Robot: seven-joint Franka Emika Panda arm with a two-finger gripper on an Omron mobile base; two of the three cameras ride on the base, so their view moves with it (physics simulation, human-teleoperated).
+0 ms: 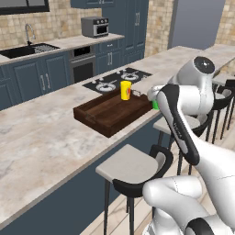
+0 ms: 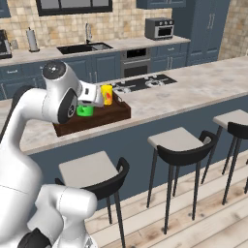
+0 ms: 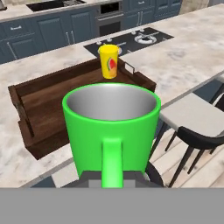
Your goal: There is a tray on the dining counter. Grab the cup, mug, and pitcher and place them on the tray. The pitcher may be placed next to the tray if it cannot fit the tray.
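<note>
The hand [image 3: 112,177] is closed on the mug [image 3: 111,127] and holds it upright, handle toward the hand camera, grey interior visible. In the hand view the mug hangs off the near edge of the bench [image 3: 192,65], above the gap between bench and stool [image 3: 199,120]. In the right base view the mug [image 2: 85,110] shows green beside the wrist, in front of the tray's near side. The tray [image 1: 112,112] rests on the bench [image 1: 41,137] close to its near edge. The cup [image 1: 125,90] stands upright at the tray's far end, toward the stovetop [image 1: 117,80]. Beyond the bench, a sink [image 2: 82,48] and a toaster oven [image 2: 160,28] sit on the rear worktop.
</note>
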